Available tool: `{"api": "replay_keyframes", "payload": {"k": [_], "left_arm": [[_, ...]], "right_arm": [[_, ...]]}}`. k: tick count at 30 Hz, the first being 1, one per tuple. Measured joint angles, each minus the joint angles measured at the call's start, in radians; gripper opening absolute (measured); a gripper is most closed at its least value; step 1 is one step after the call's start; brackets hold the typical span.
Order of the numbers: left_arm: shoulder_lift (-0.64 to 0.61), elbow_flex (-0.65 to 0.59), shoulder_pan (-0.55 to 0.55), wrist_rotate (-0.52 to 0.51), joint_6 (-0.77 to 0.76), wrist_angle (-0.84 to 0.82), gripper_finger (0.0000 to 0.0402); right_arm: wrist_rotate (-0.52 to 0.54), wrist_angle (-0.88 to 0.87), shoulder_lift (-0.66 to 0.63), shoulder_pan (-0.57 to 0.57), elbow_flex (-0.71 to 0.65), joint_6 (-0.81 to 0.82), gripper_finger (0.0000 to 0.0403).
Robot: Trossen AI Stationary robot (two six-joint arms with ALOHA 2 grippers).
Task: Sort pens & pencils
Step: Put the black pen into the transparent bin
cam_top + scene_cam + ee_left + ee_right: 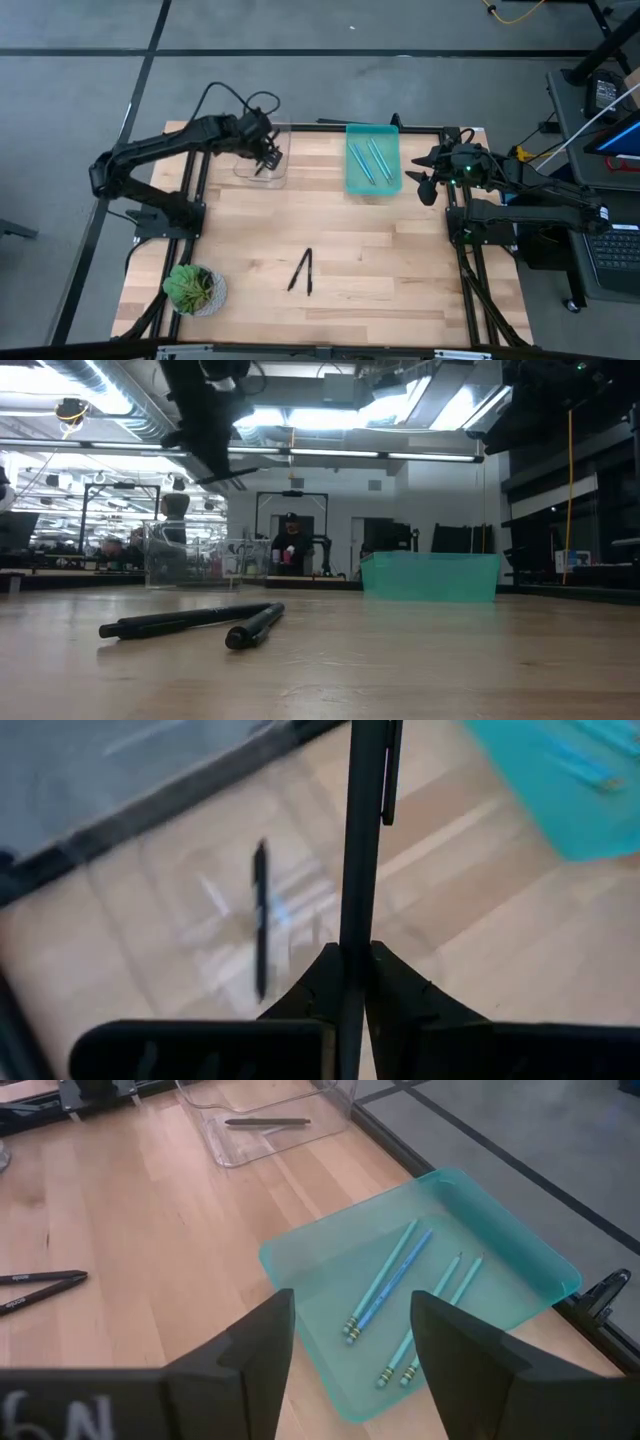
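- Now the left gripper [352, 982] hangs above the clear tray [262, 160] at the far left part of the table [330, 300], and its fingers are pressed together on a black pen [364, 830] that stands out straight in front of the fingertips.
- Below this gripper, inside the clear tray, one more black pen [260, 932] lies flat on the tray floor.
- Two other black pens [302, 271] lie on the bare wood, well apart from both grippers, toward the near side of the table; their far ends meet and their near ends spread out.
- The right gripper [352, 1342] waits just beside the teal tray [300, 1260], at its right side, with the fingers half open and nothing between them.
- In front of this gripper, four light blue pencils [392, 1280] lie in the teal tray, as two pairs, all nearly parallel.
- A small green plant [192, 288] stands at the near left corner of the table, far from both grippers.
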Motion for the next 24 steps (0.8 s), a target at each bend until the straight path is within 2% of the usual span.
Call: {"api": "replay_keyframes", "payload": {"k": [6, 12, 17, 24], "left_arm": [[0.013, 0.0, 0.09, 0.099, 0.056, -0.086, 0.0017], [0.097, 0.0, 0.167, 0.188, 0.138, -0.085, 0.0017], [0.184, 0.0, 0.228, 0.176, 0.033, -0.073, 0.0017], [0.288, 0.0, 0.242, 0.108, -0.098, -0.035, 0.0017]], "right_arm": [[0.0, 0.0, 0.0, 0.0, 0.0, 0.0, 0.0202], [0.0, 0.0, 0.001, 0.0, 0.0, 0.0, 0.0202], [0.0, 0.0, 0.016, 0.0, 0.0, 0.004, 0.0202], [0.0, 0.007, 0.06, 0.0, 0.0, 0.004, 0.0202]]}}
